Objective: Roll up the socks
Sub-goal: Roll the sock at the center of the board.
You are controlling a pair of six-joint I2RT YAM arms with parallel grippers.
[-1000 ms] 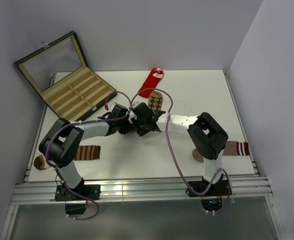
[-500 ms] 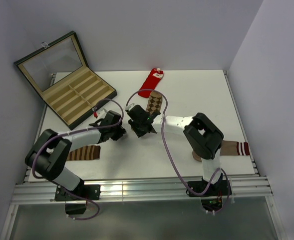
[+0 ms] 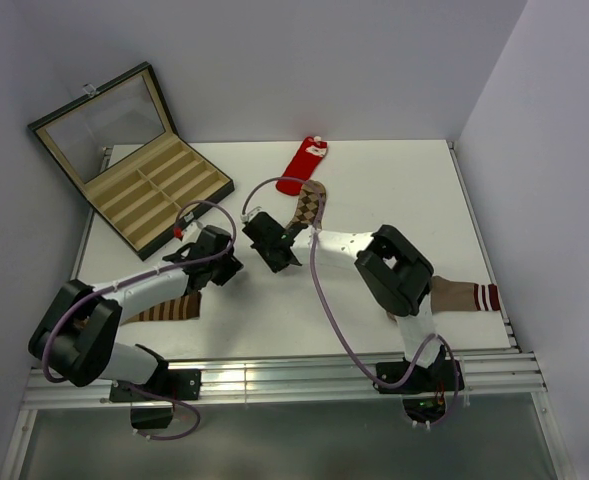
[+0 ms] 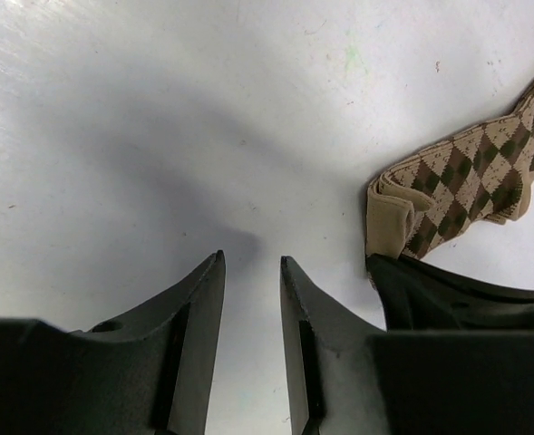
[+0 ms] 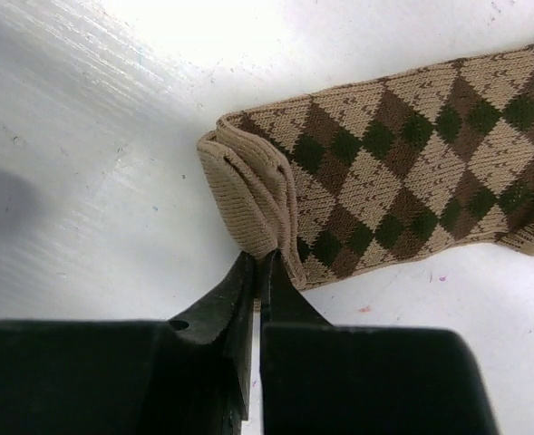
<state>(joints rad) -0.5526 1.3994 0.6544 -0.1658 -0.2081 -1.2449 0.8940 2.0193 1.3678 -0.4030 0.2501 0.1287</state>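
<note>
Two socks matter here. The argyle sock (image 5: 402,154) lies on a slant near the middle of the table (image 3: 394,190). The red sock (image 3: 304,160) lies just beyond it at the far edge, with its white cuff pointing away from the arms. Neither is rolled. The argyle sock's tan cuff end faces the arms and is folded over on itself into a thick doubled lip.

The right gripper (image 5: 257,258) has its fingers pressed together, the tips right against the near edge of that folded lip. The wrist view does not show whether any cloth is caught between them. The rest of the sock runs off to the right in that view, flat on the table.

The left gripper (image 4: 250,263) sits low over bare table, just left of the right one. Its fingers are parted by a narrow gap with nothing between them. The argyle cuff is off to its right, apart from its fingers.

An open box (image 3: 154,185) with divided compartments stands at the far left corner. A striped sock (image 3: 179,308) lies partly under the left arm. A brown sock (image 3: 464,295) with a red-and-white cuff lies partly hidden by the right arm, near the right edge.
</note>
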